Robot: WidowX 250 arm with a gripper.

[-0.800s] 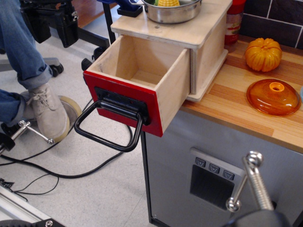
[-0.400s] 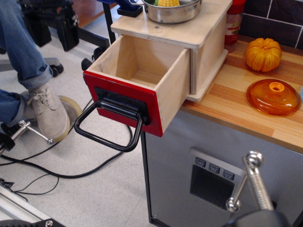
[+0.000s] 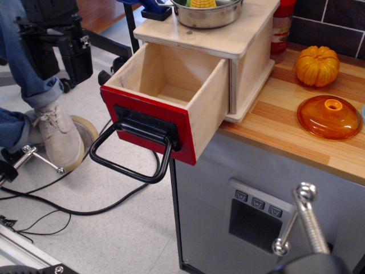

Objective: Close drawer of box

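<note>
While the drawer (image 3: 165,94) stands pulled well out of the box (image 3: 228,51), overhanging the counter edge above the floor, nothing of the closing has begun, as far as I can judge.

Starting at nine o'clock, a person's jeans leg and grey shoe (image 3: 57,134) rest by a wheeled base, with black cables (image 3: 74,208) trailing over the floor below. Next comes the loop handle (image 3: 128,154), hanging down from the black plate on the drawer's red front panel (image 3: 145,123). Behind the panel the plywood tray is empty so far as its inside shows. The box sits at twelve o'clock on the wooden counter (image 3: 285,123), carrying a steel pot (image 3: 208,12) with what looks like corn. Further right lie an orange pumpkin (image 3: 317,64) and an amber glass lid (image 3: 329,116). Under the counter is the grey cabinet (image 3: 228,200) with its dark recessed panel.

At ten o'clock, upper left, the gripper shows as a dark body in front of the jeans leg; its fingers are spread. It touches nothing.

From the gripper the red panel lies toward four o'clock, well apart. The drawer's sliding axis runs from lower left to upper right, so the push should probably meet the panel from the eight o'clock side and drive toward two o'clock.
</note>
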